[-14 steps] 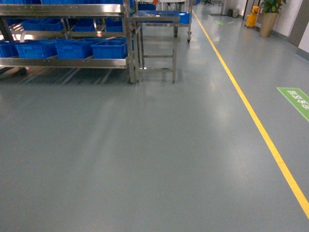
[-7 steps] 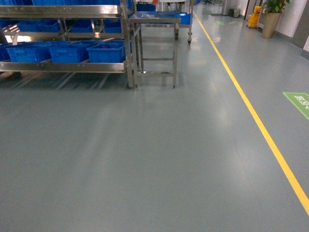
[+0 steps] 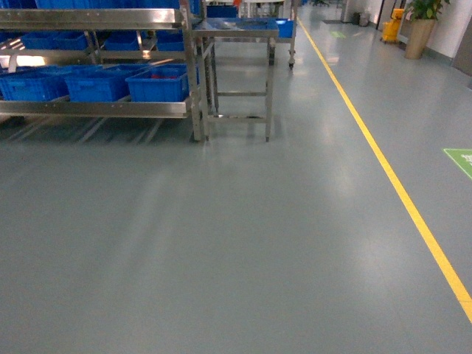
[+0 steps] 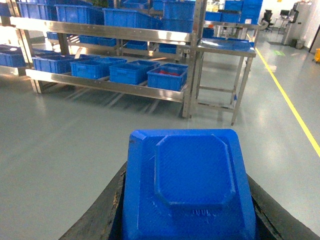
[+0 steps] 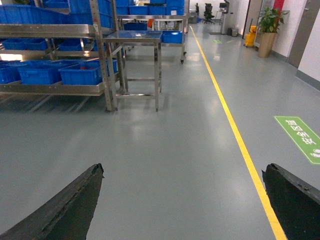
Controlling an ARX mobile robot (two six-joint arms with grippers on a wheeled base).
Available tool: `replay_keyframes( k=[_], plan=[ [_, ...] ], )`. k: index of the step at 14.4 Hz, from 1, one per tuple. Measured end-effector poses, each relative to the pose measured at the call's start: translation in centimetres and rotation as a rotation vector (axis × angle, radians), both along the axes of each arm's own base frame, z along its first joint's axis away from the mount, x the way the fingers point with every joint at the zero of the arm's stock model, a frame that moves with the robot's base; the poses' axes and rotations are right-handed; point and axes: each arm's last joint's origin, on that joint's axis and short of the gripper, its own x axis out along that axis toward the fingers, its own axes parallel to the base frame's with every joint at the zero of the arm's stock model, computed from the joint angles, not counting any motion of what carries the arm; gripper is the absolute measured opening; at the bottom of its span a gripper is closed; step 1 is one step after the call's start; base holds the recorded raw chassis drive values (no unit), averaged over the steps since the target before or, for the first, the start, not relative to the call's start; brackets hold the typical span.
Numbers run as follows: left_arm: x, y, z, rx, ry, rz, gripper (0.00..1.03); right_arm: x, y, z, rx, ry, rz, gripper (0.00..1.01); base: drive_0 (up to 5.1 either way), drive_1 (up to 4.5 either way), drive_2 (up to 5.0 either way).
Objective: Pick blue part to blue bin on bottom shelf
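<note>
In the left wrist view the blue part [image 4: 187, 190], a dark-blue blocky piece with a raised octagonal face, fills the space between the black fingers [image 4: 100, 220]. My left gripper [image 4: 187, 205] is shut on it. Ahead, several blue bins [image 4: 167, 77] stand in a row on the bottom shelf [image 4: 110, 86]; the head view shows the blue bins [image 3: 158, 82] and the bottom shelf [image 3: 96, 108] at the upper left. My right gripper [image 5: 185, 200] hangs open over bare floor, nothing between its fingers [image 5: 70, 205]. Neither gripper shows in the head view.
A steel table [image 3: 240, 31] stands right of the rack's end post [image 3: 193, 74]. A yellow floor line [image 3: 398, 192] runs along the right, with a green floor mark [image 3: 461, 158] beyond it. A plant pot [image 3: 417, 37] and a yellow bucket [image 3: 391, 28] stand far back.
The rack, the table and the green floor mark have slid lower in the head view, so the base has rolled forward towards the rack. No gripper appears in the earlier frames.
</note>
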Motion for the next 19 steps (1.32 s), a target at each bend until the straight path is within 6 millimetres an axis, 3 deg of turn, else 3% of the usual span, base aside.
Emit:
replay_keyframes(
  k=[19],
  plan=[
    [0.00,0.00,0.01,0.000,-0.001,0.000,0.43,0.00,0.00,0.01,0.000,-0.001,0.000,0.98,0.0,3.99,-4.0]
  ],
)
